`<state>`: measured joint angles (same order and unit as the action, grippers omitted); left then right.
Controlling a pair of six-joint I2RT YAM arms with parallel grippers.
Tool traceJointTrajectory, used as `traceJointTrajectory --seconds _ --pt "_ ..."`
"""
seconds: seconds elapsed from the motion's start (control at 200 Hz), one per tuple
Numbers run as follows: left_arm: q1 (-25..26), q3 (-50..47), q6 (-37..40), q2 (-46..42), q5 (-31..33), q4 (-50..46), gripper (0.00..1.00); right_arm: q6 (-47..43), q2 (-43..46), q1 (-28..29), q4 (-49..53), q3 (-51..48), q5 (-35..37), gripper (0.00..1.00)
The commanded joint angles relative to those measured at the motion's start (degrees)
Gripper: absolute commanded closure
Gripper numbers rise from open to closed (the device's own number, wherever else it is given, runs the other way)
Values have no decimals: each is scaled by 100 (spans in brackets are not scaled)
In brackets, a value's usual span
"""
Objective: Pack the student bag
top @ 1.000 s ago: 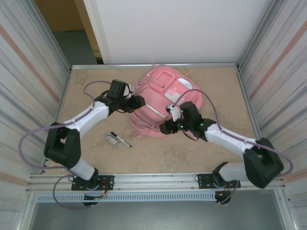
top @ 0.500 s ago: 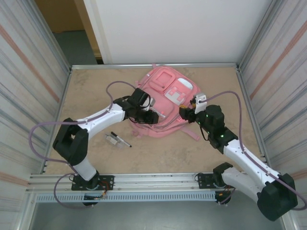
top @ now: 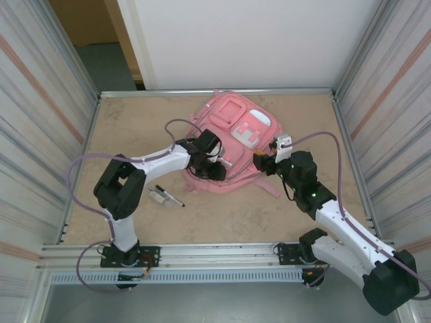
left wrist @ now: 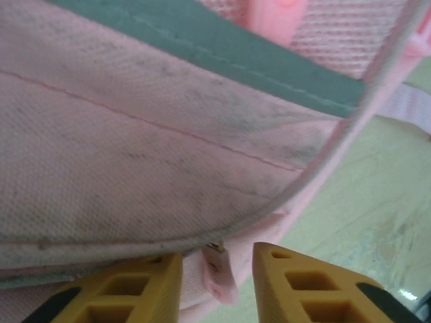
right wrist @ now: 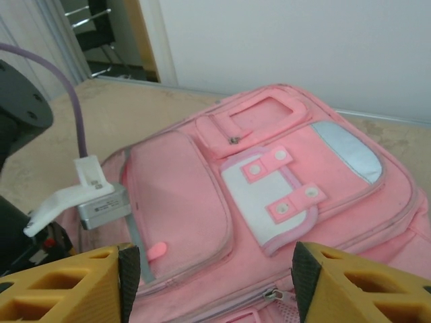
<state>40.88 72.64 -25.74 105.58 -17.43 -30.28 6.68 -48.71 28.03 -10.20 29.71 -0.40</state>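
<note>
The beige mottled bench (top: 135,121) is enclosed by ribbed metal side panels (top: 40,101), and a white wall (top: 242,40) is seen behind it.

You see the large soft pink fabric student bag (top: 232,128) lying flat, front side up, in the upper middle of the overhead frame. A white-trimmed pocket flap with two pink snap tabs sits on its front; a pink strap trails from its lower right edge.

Student bag (right wrist: 264,202) beyond parted fingers (right wrist: 67,282)
</note>
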Motion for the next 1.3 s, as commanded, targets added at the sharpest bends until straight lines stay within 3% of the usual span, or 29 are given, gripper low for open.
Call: traceJointTrajectory --seconds 0.0,0.09,0.291,0.516,0.631,0.757,0.857,0.897,0.942,1.007,1.102,1.198,1.293 --pt "25 65 39 -12 151 71 74 -254 -54 272 85 82 311 33" --pt "25 167 91 -45 374 -94 69 -257 -60 326 0 47 436 33" --pt "42 270 60 146 577 -97 71 -194 -198 330 -136 119 302 33" --pt "389 516 -112 438 1067 -374 70 -150 -229 317 -176 140 356 33" --pt "520 524 -393 355 1778 -669 76 -42 -191 254 -213 66 358 33" --pt "546 324 -493 65 2140 -614 100 38 -258 151 -173 82 389 33" --pt "543 378 -284 -206 2127 -653 100 415 -410 88 -52 102 1602 31" --pt "543 421 -149 -350 2094 -656 100 477 -550 -67 -158 62 1750 28" --pt "550 443 17 -496 2030 -610 100 401 -840 -355 -549 -35 1268 28" --pt "511 452 209 -665 1859 -532 100 -186 -1326 -688 -932 -47 -318 29" --pt "478 491 486 -811 1684 -561 100 -1480 -1602 -634 -411 365 -1792 31" --pt "441 383 662 -961 1577 -501 100 -2775 -1904 -468 144 728 -2320 29" --pt "242 156 596 -1098 1185 -102 100 -3210 -2211 -329 -1077 369 -2574 28"
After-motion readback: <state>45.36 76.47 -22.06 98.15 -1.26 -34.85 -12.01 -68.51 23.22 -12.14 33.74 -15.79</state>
